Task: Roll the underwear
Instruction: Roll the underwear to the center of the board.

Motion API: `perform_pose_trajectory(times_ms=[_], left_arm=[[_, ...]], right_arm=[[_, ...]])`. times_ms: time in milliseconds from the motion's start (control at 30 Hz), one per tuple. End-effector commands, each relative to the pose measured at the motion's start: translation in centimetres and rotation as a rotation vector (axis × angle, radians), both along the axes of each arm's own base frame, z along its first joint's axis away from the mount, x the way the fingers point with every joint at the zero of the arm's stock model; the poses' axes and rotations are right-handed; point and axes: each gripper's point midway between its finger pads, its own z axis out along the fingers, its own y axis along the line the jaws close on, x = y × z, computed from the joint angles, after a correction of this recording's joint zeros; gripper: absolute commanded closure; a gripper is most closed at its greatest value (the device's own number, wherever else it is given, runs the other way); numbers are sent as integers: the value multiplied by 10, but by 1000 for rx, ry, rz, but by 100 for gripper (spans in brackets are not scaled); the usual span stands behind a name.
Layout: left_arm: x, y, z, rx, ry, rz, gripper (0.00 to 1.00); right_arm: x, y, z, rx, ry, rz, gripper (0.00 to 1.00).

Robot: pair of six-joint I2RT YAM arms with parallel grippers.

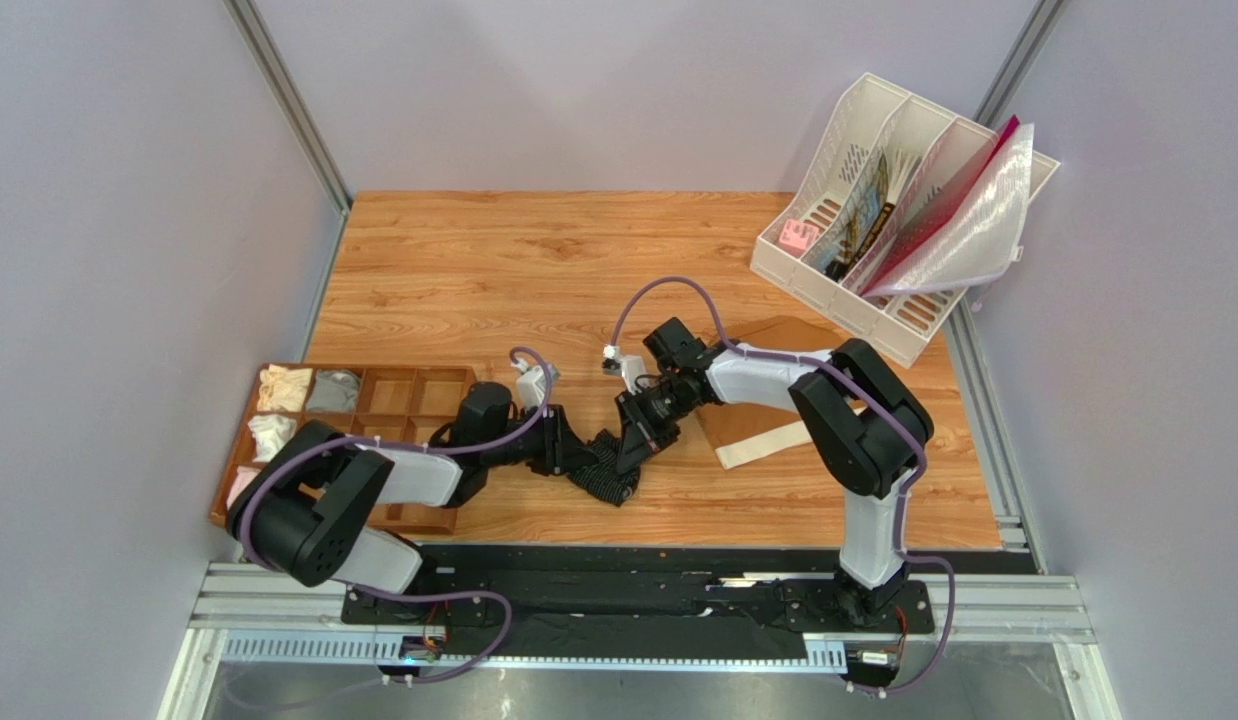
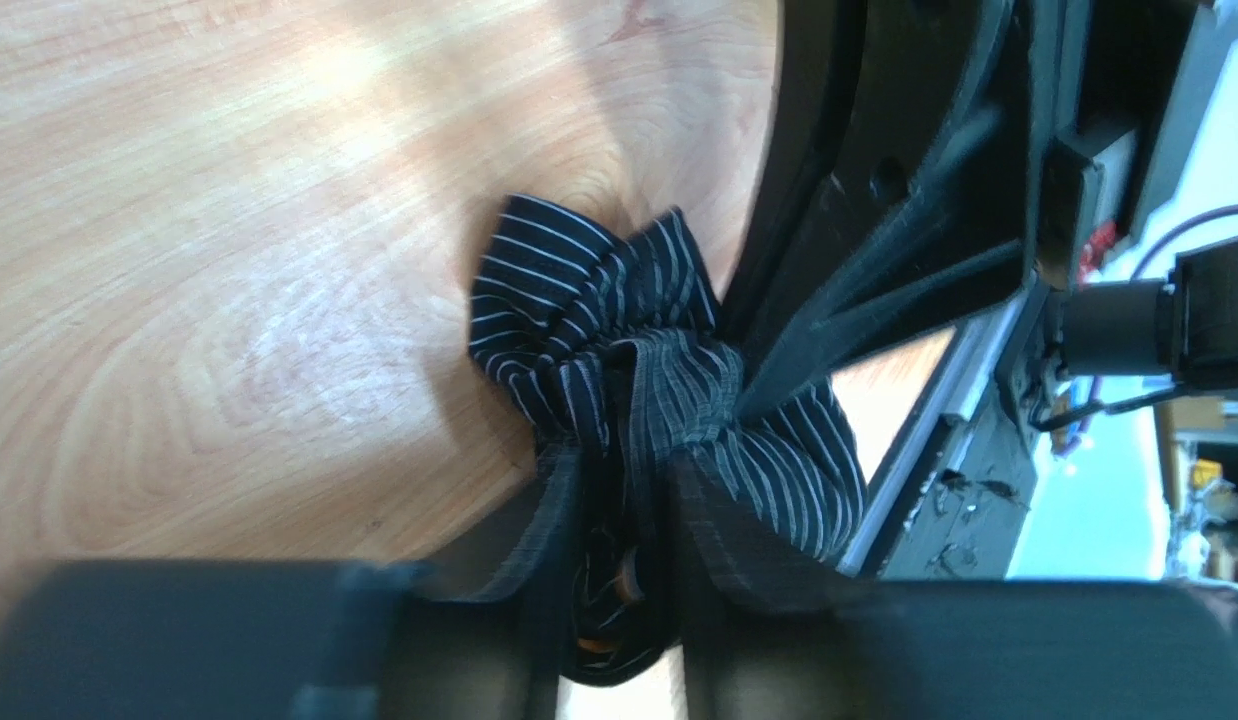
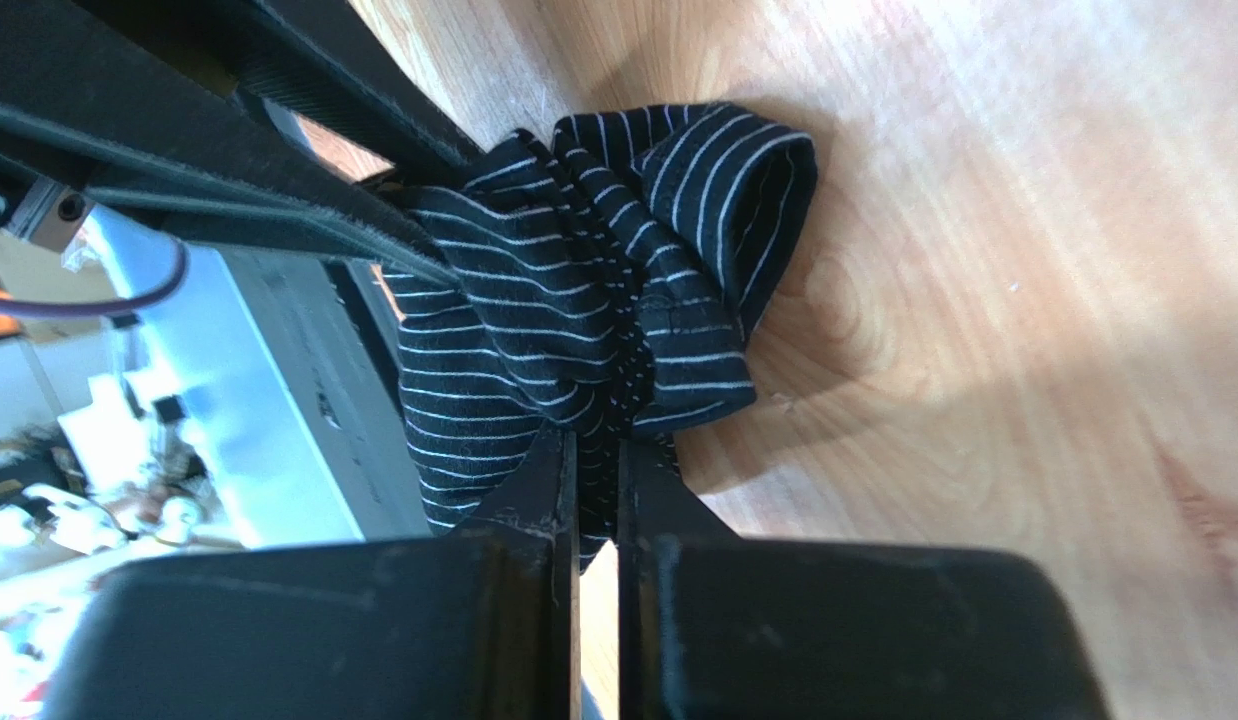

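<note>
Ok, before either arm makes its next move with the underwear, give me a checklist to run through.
1. Left gripper grips the underwear: not ok, jaws opening.
2. Right gripper grips it: ok, shut on fabric.
3. Neat roll formed: not ok, a bunched wad.
4. Waistband position: cannot tell, hidden in folds.
5. Clear of the brown briefs: ok, apart.

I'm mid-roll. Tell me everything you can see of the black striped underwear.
The underwear, soft black fabric with fine pale stripes, is bunched into a crumpled, bow-like wad, with folds fanning out on both sides. It seems to rest on the wooden table toward the near edge, between the two arms. The left gripper is opening around one end and the right gripper pinches the other, jaws closed on cloth. No waistband shows.
</note>
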Motion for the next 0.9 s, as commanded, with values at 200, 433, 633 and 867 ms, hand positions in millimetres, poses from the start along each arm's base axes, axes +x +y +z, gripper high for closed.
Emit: perform_pose_trajectory(times_ms=[200,433,633,867], left_arm=[[42,25,67,138,-112,209,23],[22,35,73,71,-70,273,22],[9,30,66,-87,-27,307,22],[1,25,47,-134,30,333,22]], right_arm=[[7,-22,-5,-133,-75,-346,100],[12,-25,11,-36,-69,-610,100],[16,-23,28,71,-63,-766,100],[20,-16,29,126,-46,-878,100]])
